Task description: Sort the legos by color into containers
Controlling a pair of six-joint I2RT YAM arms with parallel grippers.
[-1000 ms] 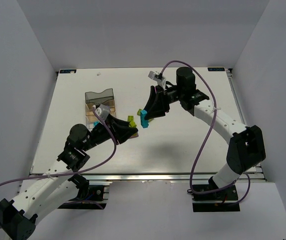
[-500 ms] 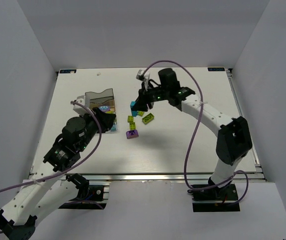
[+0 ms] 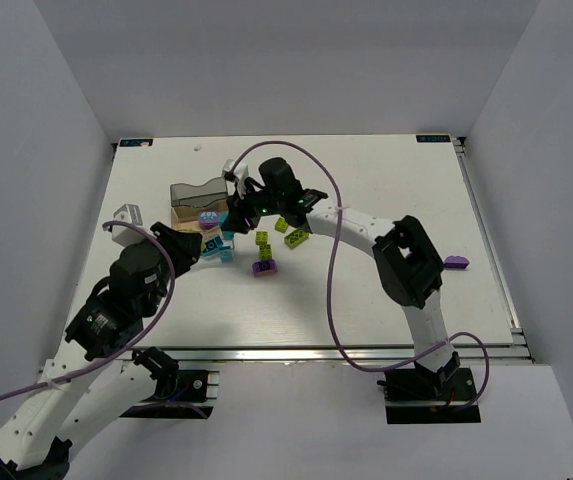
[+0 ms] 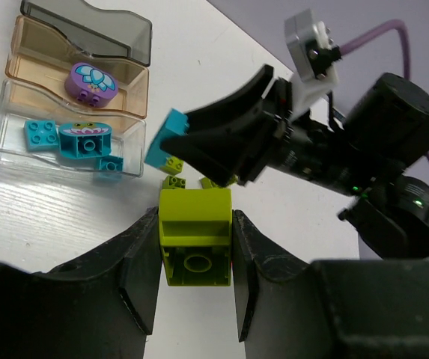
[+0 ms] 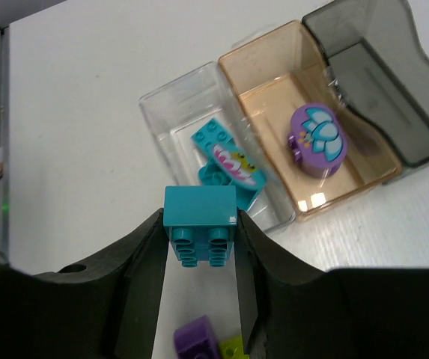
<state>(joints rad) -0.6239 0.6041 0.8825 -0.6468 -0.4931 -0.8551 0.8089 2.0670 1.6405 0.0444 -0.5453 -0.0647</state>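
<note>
White tabletop [image 3: 386,290], plain grey walls around. Left gripper [image 4: 196,258]: narrowed on a lime-green brick [image 4: 195,221], smooth sides pinched between the pads. Right gripper [image 5: 200,233]: likewise clamped on a teal brick [image 5: 199,212], just short of the clear tray [image 5: 171,112] ahead, teal pieces already inside. Amber tray [image 5: 270,78] and grey tray [image 5: 371,71] further ahead. Probably light, rigid, slick plastic. Best gripped squarely across two flat side faces, never corners.

Glossy translucent plastic containers [image 5: 268,105]; smooth plastic legos [image 4: 195,224]; table [image 3: 366,292] seemingly matt, faintly grained laminate.
</note>
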